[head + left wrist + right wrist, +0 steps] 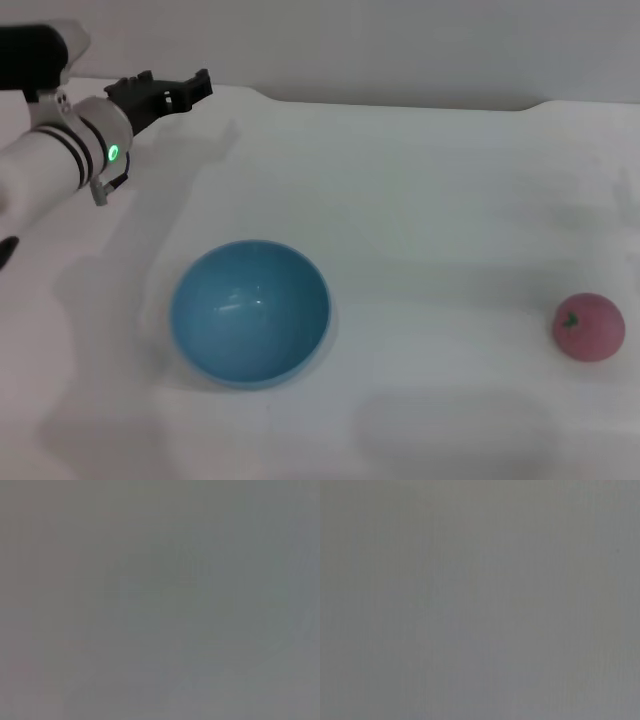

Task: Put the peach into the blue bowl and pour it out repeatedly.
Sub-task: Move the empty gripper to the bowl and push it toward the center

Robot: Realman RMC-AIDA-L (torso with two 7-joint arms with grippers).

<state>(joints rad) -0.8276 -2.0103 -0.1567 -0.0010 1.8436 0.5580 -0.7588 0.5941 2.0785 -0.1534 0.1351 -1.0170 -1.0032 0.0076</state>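
The blue bowl (250, 312) stands upright and empty on the white table, left of centre in the head view. Far to its right, near the table's right side, the pink peach (589, 326) lies on the surface with its dark stem mark showing. My left gripper (165, 92) hovers at the back left, well behind the bowl and off the table; it is open and holds nothing. No part of the right arm appears in the head view. Both wrist views show only a flat grey field with no objects.
The white table (420, 200) runs to a pale wall at the back. A wide stretch of bare surface separates the bowl from the peach.
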